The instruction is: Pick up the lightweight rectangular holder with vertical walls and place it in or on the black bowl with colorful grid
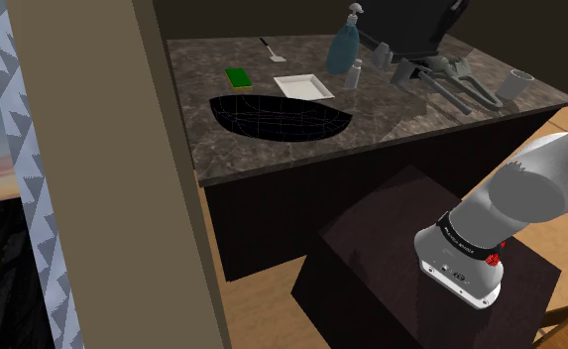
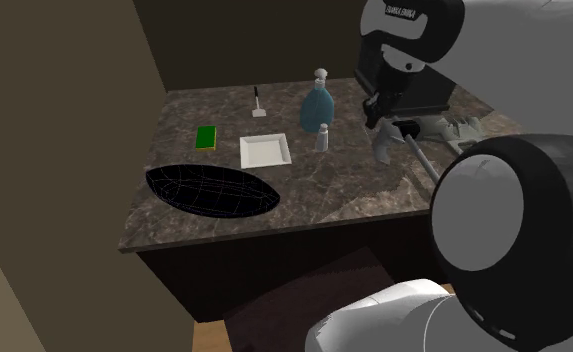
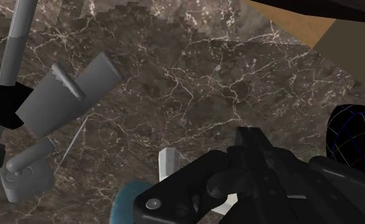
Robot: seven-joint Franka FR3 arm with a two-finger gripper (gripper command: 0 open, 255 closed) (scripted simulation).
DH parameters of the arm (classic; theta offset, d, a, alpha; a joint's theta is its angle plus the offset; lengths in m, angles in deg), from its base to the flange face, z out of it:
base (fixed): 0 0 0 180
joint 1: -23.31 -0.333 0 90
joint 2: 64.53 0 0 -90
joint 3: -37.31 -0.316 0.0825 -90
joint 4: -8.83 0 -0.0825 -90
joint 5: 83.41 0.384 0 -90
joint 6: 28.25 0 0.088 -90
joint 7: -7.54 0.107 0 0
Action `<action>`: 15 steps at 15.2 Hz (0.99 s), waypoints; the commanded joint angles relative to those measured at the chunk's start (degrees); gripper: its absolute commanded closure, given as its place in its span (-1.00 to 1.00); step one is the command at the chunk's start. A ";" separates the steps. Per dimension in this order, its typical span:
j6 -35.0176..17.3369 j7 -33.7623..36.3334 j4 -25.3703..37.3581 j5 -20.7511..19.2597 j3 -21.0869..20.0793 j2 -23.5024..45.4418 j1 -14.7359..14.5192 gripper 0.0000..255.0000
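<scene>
Tray (image 1: pixel 303 87) (image 2: pixel 265 151), white, shallow, rectangular, low upright walls. It sits flat on the dark marble counter (image 1: pixel 400 114) (image 2: pixel 344 190), free of the gripper.

Black bowl (image 1: pixel 282 117) (image 2: pixel 211 190) (image 3: pixel 356 137) with a thin coloured grid lies just beside the tray, toward the counter's near edge in the shoulder view. Contact between the two is not clear.

Green sponge (image 1: pixel 238 77) (image 2: pixel 207 137) sits on the tray's far side, toward the shoulder view's left. Small pale shaker (image 1: pixel 353 74) (image 2: pixel 322 138) stands on its other side, with a blue bottle (image 1: pixel 344 45) (image 2: pixel 318 108) upright close behind. Small brush (image 1: pixel 270 50) (image 2: pixel 259 102) lies further back.

Gripper (image 2: pixel 377 115) hangs above the counter beyond the bottle, over a cluster of grey utensils (image 1: pixel 455 81) (image 3: pixel 66 92), apart from the tray. Released or clenched: cannot tell. Grey cup (image 1: pixel 514 84) stands at the counter's far corner.
</scene>
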 commanded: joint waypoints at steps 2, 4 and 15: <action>-2.96 2.82 -1.03 -0.36 -0.40 0.88 0.46 -1.00; -8.64 8.48 -2.65 -1.15 -1.14 3.00 1.40 -1.00; -32.80 42.35 -2.66 -8.77 -1.93 20.25 6.14 -1.00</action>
